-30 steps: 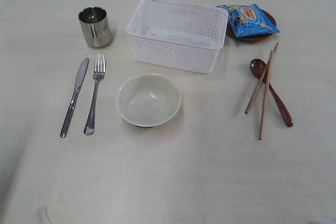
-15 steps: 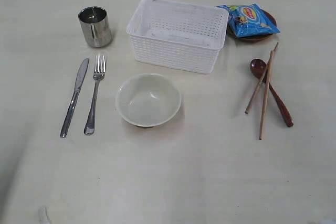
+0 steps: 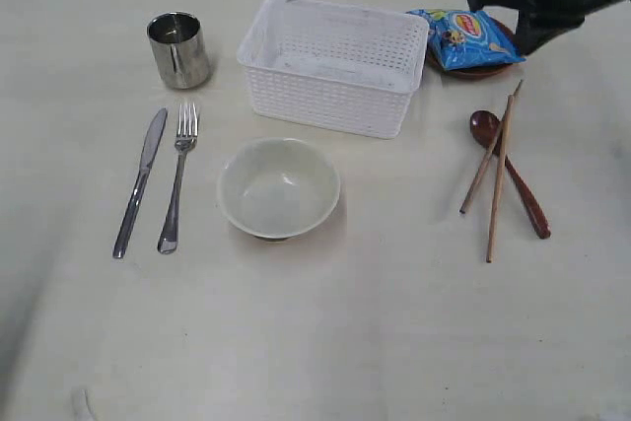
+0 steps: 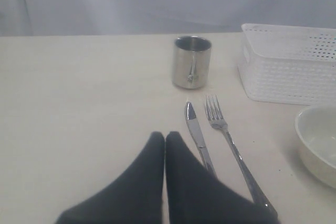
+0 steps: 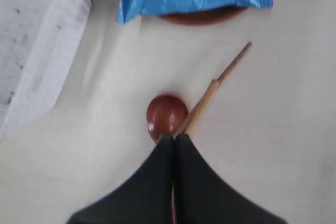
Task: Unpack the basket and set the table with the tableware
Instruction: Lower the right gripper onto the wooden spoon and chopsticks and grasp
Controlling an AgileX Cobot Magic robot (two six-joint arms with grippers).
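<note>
Basket (image 3: pixel 330 64) looks emptied; right gripper (image 5: pixel 174 139), closed on nothing, hovers far right; next, I'd guess, uncrossing chopsticks (image 3: pixel 496 170) and spoon (image 3: pixel 486 128).

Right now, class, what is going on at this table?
Nothing is being held. The basket looks empty, and the cup, knife, fork, bowl, spoon and chopsticks lie out on the table. The snack packet sits on the brown plate. The right fingers are shut near the spoon; the left fingers are shut near the knife.
</note>
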